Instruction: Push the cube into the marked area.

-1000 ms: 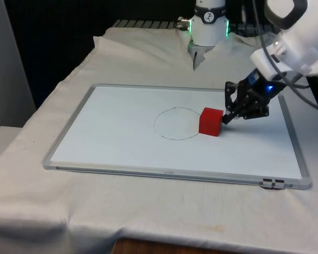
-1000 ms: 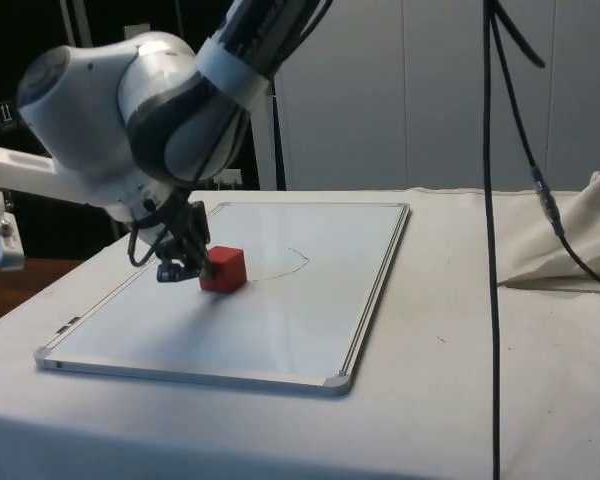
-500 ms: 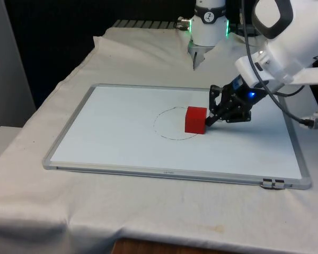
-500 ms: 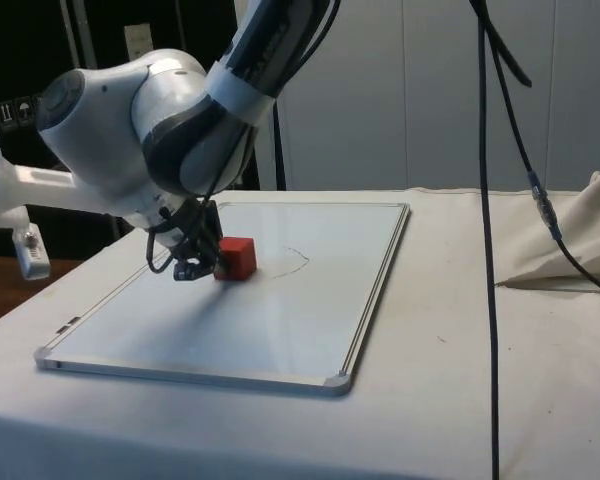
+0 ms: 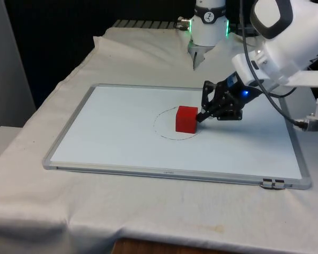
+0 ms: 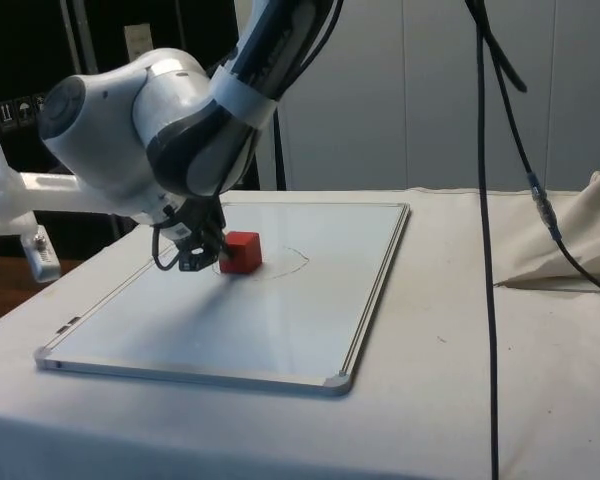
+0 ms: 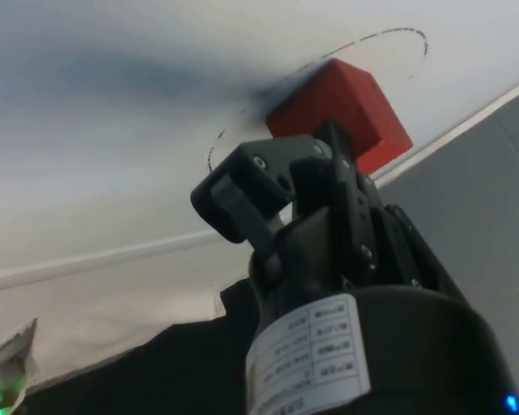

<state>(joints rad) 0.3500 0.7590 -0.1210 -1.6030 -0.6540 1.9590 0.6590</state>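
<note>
The label on the pincer (image 7: 329, 181) is too blurred to read.

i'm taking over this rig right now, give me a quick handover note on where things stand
Hand: fingers together, holding nothing, tips pressed against the side of the red cube that faces the front view's right.
Red cube: sits on the whiteboard, inside the drawn circle but toward its right side in the front view, not centred.
Done: the cube is across the line and into the marked area.
Left: probably a short further push toward the front view's left to centre it, then back the hand away without dragging the cube.
</note>
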